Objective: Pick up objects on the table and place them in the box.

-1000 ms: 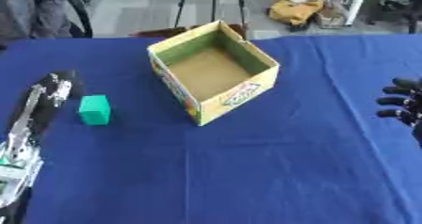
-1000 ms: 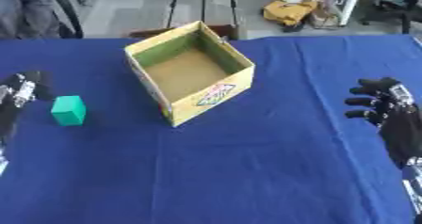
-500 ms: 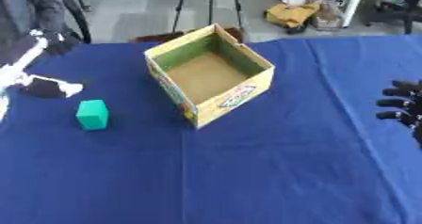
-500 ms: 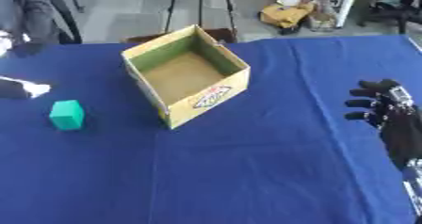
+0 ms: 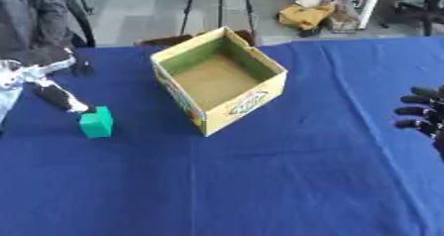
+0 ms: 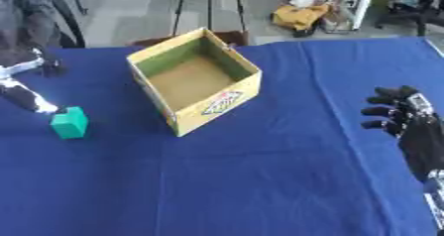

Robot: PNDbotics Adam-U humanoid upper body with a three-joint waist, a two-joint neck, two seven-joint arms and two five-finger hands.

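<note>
Left hand (image 5: pixel 43 84) at the table's left edge, blurred; one dark finger stretched down toward the block (image 5: pixel 95 122), tip just beside its upper left corner, contact not clear. Whether the fingers are spread or curled cannot be told; nothing seen in its hold. Right hand (image 6: pixel 401 112) near the table's right edge, well apart from everything else, fingers relaxed and pointing left, released, holding nothing, with the black forearm running off toward the lower right. Box (image 5: pixel 260 96) left of table centre on the blue table (image 5: pixel 286 180), open top up, turned so one corner faces the near edge; yellow outside with a printed label on the near right wall, green upper inner walls, brown floor, nothing seen inside. Green block left of the box, near but apart from it, resting on the cloth outside the box, a cube looking slightly wider than tall, top tilted a little to the right.
</note>
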